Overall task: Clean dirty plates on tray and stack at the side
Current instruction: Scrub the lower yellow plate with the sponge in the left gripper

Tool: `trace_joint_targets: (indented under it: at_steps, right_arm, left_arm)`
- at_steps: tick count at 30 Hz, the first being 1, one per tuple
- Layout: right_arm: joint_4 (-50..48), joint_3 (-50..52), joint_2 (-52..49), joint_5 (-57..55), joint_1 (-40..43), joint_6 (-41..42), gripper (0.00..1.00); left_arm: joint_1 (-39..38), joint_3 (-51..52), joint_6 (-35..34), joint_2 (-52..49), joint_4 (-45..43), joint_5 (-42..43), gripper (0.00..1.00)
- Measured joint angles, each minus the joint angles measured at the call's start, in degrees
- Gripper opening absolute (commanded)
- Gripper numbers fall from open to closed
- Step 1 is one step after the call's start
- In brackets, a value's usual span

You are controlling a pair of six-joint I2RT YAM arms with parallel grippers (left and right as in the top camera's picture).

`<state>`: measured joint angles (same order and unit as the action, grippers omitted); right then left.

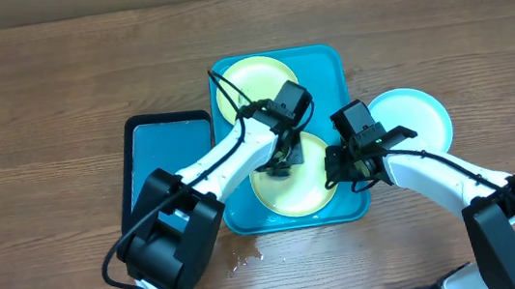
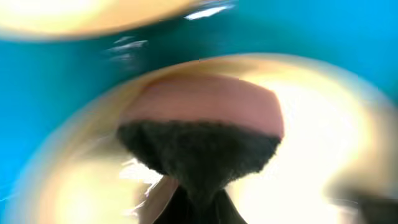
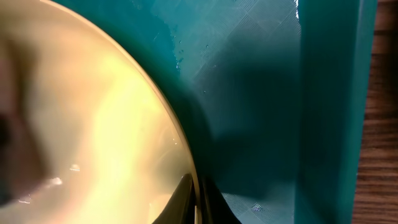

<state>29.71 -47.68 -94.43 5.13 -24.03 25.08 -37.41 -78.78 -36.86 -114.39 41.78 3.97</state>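
1. I am working over a wood-grain tabletop [image 1: 38, 92]. The turquoise tray [image 1: 325, 69], smooth hard plastic with a raised rim, is sitting at its middle.
2. A smaller tray [image 1: 168, 145], black-rimmed, is lying just beside it on the left arm's side.
3. The near plate [image 1: 294, 194], round, glossy and yellow-green rimmed, is lying flat in the tray's near half. The far plate [image 1: 255, 81] is sitting beyond it. The blue-rimmed plate [image 1: 422, 116] is resting on the tabletop just beside the tray, on the right arm's side.
4. The sponge [image 2: 199, 143], a pink layer over a dark fuzzy one, is resting on the near plate's pale centre, directly below the left wrist.
5. The left fingers [image 1: 282, 161] are clamping that sponge. The right fingers [image 1: 341, 172] are pinching together on the near plate's right rim, which I am reading as steadying it. I am judging the right arm the nearer one for carrying this plate sideways to the blue-rimmed one.
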Motion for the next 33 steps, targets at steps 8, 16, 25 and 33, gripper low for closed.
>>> trace_joint_targets:
  at_steps: [8, 16, 25, 33]
  right_arm:
    - [0.0, 0.0, 0.0, 0.0, 0.0, -0.1, 0.04]
    - [0.0, 0.0, 0.0, 0.0, 0.0, 0.0, 0.04]
    - [-0.3, 0.0, 0.0, 0.5, -0.1, 0.1, 0.04]
    - [-0.1, 0.0, 0.0, 0.4, -0.1, 0.1, 0.04]
  left_arm:
    - [-2.0, 0.2, -0.1, 0.0, -4.1, 16.9, 0.04]
    - [2.4, 0.5, 0.0, 0.0, 7.2, 3.1, 0.04]
    - [4.2, 0.2, 3.1, 0.1, 14.0, -8.9, 0.04]
    - [5.8, 0.0, 5.1, 4.6, 17.3, -3.2, 0.04]
